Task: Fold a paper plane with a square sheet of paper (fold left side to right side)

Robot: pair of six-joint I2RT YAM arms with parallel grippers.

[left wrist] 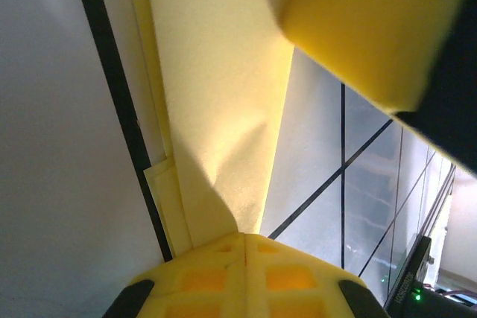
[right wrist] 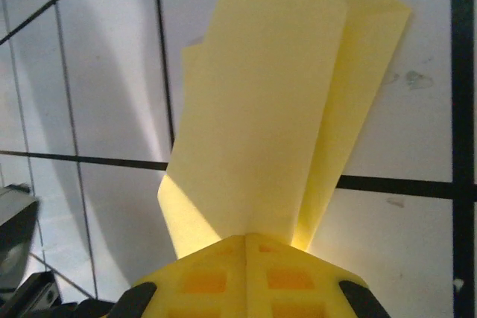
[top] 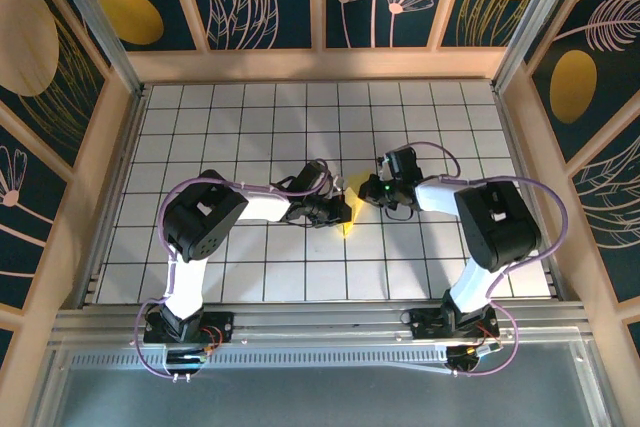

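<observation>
Top view first: the paper plane, really a half-folded yellow strip at this point, sits about midway between the left and right edges of the table, a bit closer to the near edge than the far one. Its long axis runs roughly near-to-far. The left gripper comes at it from the left and the right gripper from the right, so both are right on it and neither has to travel.

Left wrist cam: the left gripper has its yellow fingers pinched together on one end of the paper plane, which runs straight away from the hand along a dark grid line, with extra layers peeking out on one side. A yellow pad, which I'd guess belongs to the other gripper, hangs over the far end.

Right wrist cam: same deal, the right gripper is clamped on the paper plane, and the layers fan out away from it.

My read: though the fold goes left side over to right, the right hand is the one moving with the paper while the left just pins.
</observation>
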